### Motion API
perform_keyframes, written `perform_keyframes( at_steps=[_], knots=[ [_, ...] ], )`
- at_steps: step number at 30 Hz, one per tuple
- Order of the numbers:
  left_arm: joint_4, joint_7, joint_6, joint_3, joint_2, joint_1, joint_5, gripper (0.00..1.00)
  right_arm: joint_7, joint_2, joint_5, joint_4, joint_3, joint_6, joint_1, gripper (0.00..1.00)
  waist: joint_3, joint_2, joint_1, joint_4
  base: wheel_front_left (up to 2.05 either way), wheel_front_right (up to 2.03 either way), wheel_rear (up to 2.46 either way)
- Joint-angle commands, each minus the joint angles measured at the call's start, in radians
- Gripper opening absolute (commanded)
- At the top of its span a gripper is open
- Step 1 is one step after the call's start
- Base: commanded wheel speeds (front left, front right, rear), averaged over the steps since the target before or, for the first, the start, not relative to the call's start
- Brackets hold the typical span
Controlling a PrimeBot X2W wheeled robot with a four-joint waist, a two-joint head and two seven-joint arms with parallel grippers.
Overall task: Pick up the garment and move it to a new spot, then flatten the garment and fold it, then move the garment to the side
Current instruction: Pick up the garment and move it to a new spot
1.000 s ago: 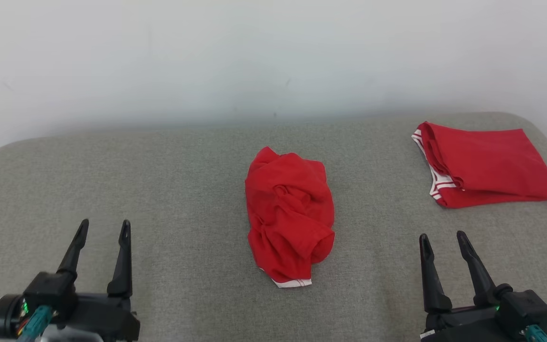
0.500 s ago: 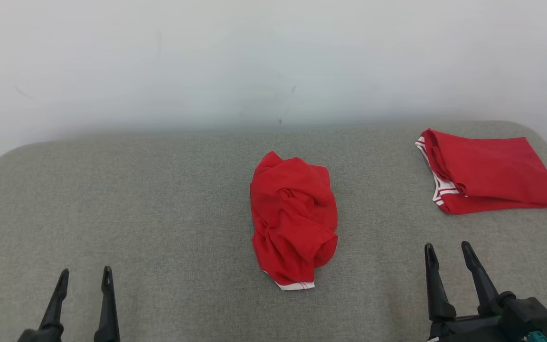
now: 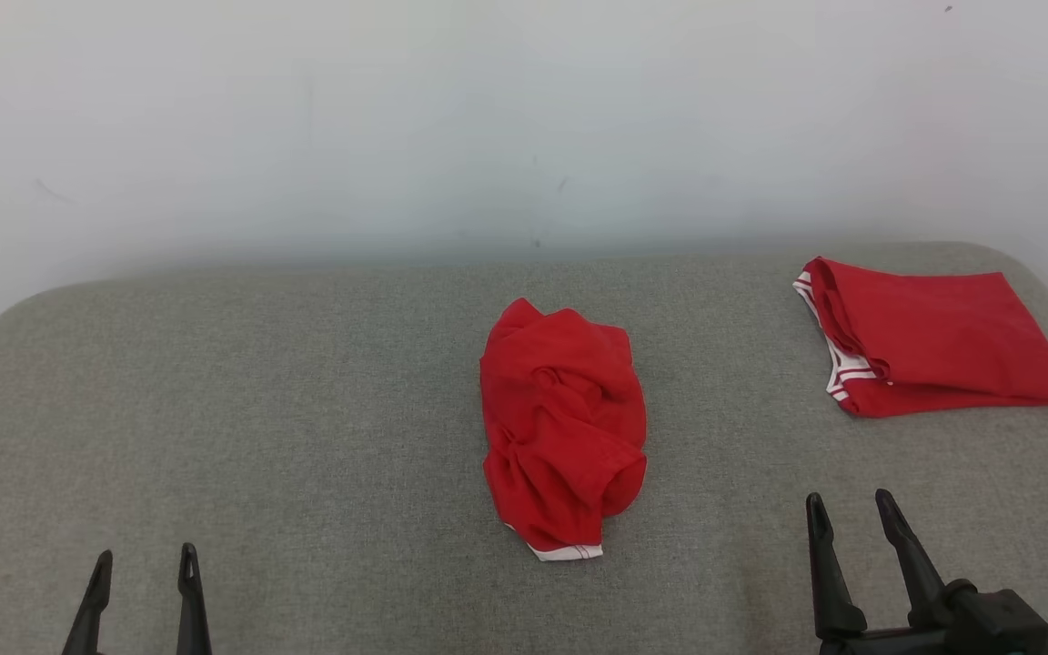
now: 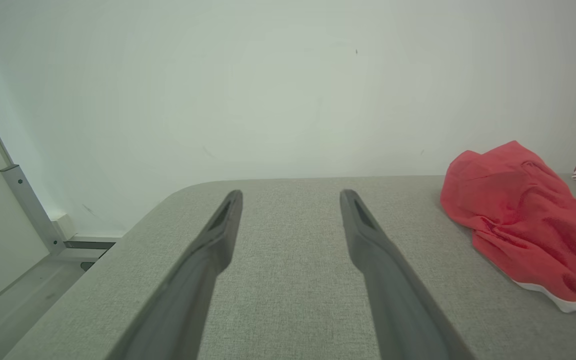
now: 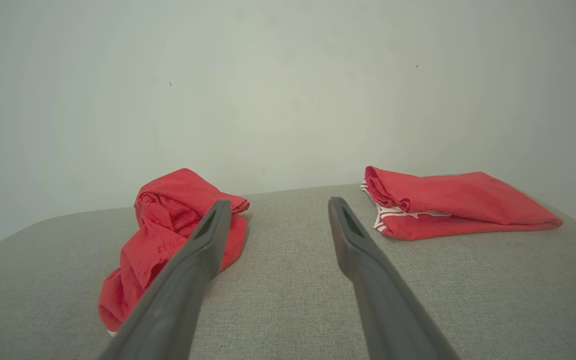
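Observation:
A crumpled red garment point(image 3: 563, 428) with a white striped hem lies bunched in the middle of the grey padded surface point(image 3: 306, 409). The left wrist view shows the garment point(image 4: 523, 225) at the right; the right wrist view has the garment point(image 5: 168, 235) at the left, partly behind one finger. My left gripper point(image 3: 144, 564) is at the lower left, open and empty, well to the left of the garment. Low at the right, my right gripper point(image 3: 850, 509) is open and empty too, apart from the garment.
A second red garment point(image 3: 933, 337), folded flat with white striped trim, lies at the back right corner; the right wrist view shows this folded garment point(image 5: 453, 202) too. A white wall point(image 3: 488, 118) rises behind the surface. The surface's rounded left edge point(image 4: 133, 235) drops to a floor.
The head view has tilted, so everything sits lower in the picture. My left gripper has drawn back toward the bottom edge, showing just its fingertips; the right gripper has dropped slightly. The garments lie unchanged.

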Motion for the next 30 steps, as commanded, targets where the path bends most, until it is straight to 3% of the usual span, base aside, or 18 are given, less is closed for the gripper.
perform_keyframes(
  at_steps=[1,30],
  knots=[
    [-0.002,-0.003,-0.007,0.005,-0.007,0.013,0.019,1.0,-0.005,0.005,-0.007,0.003,0.001,-0.003,0.011,1.0,0.0,0.0,0.0,0.001,0.0,0.0,0.0],
    [0.016,-0.003,-0.091,0.065,-0.065,0.008,0.1,1.0,-0.005,0.009,-0.018,0.027,0.011,-0.003,0.012,1.0,0.003,0.0,0.0,0.005,0.0,0.0,0.0]
  ],
)
